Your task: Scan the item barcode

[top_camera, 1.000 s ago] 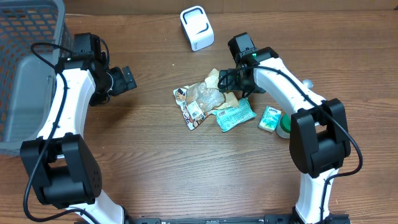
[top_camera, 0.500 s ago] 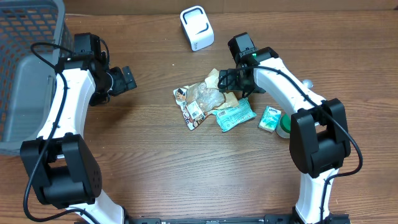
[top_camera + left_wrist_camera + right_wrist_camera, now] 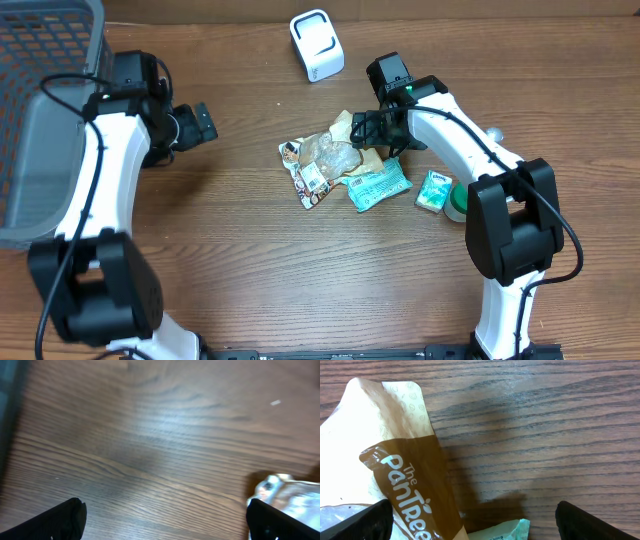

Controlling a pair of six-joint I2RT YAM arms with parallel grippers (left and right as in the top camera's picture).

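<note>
Black jaws of your right gripper stand wide open with nothing held, hovering over the far right edge of the snack packet pile, above the PanTree wrapper. Your left gripper is equally wide and empty, well left of the pile. The white scanner sits beyond the pile, apart from it.
</note>
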